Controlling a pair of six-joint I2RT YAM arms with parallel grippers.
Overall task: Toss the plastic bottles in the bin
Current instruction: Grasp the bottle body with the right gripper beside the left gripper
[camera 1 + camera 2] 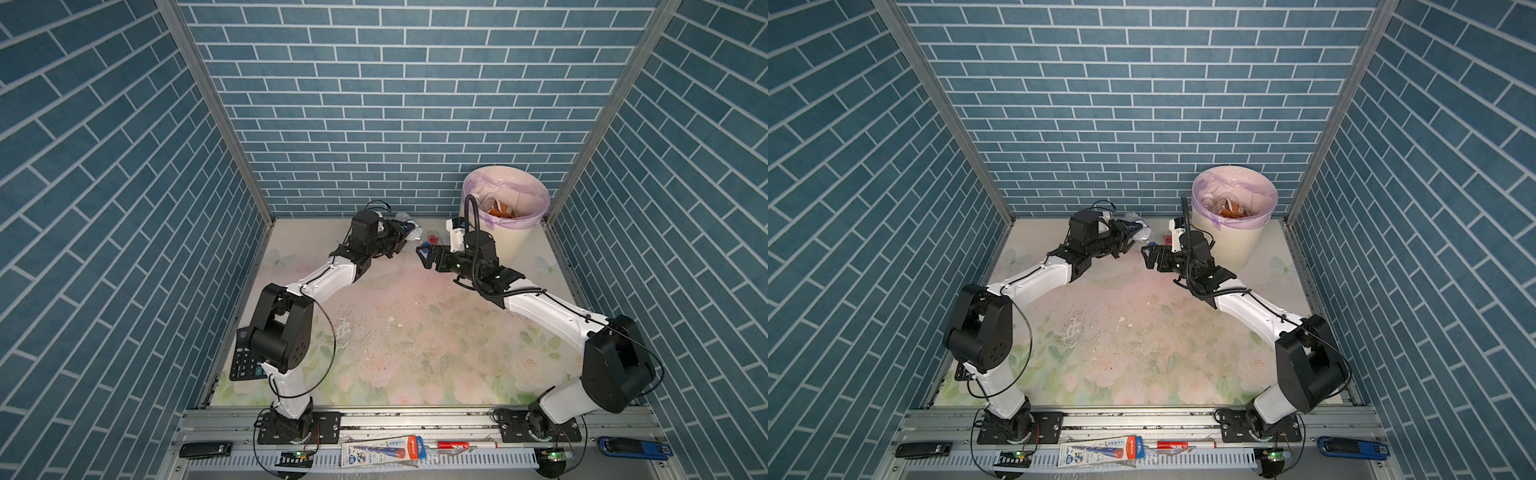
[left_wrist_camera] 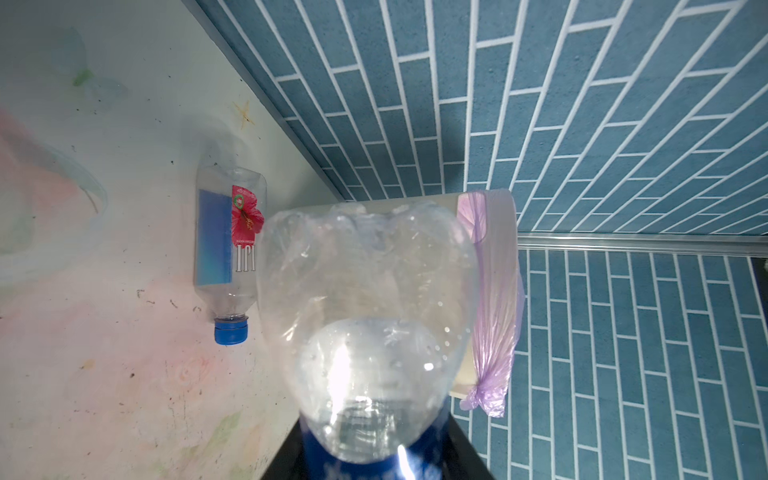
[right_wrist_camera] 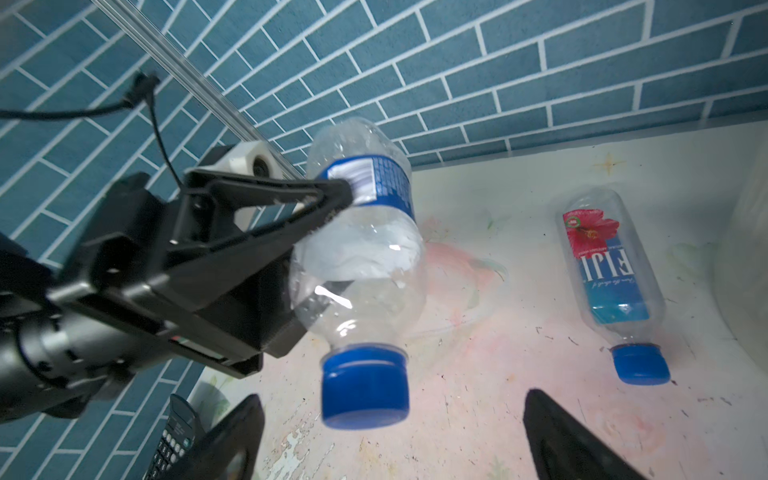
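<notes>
— What's the room like?

— Blue brick walls around a flowered table (image 1: 415, 332). Far left, by my left arm's elbow, lies a calculator (image 1: 245, 361) (not ours to bin).

— And your left arm?

— My left gripper (image 1: 406, 231) is clamped across the label band of a clear bottle (image 3: 365, 266), which is off the table with its blue cap hanging low. I'd say the mid-body grip is there to leave the cap end free.

— Free for what?

— Probably a hand-over. Next over, a Fiji bottle (image 3: 611, 266) lies on its side on the table near the back wall, roughly between the two grippers, and nothing touches it. Then comes my right gripper (image 1: 424, 257). Its jaws are spread wide and empty, and it faces that dangling cap.

— Where's the bin?

— The bin (image 1: 512, 243) is at the back right corner, just behind my right arm, with a lilac liner (image 1: 534, 195) folded over its rim. A brown bottle (image 1: 500, 208) and some clear ones are already inside. It stands on the right arm's side, so passing across makes sense to me (the thin, crumpled plastic could slip, though).
</notes>
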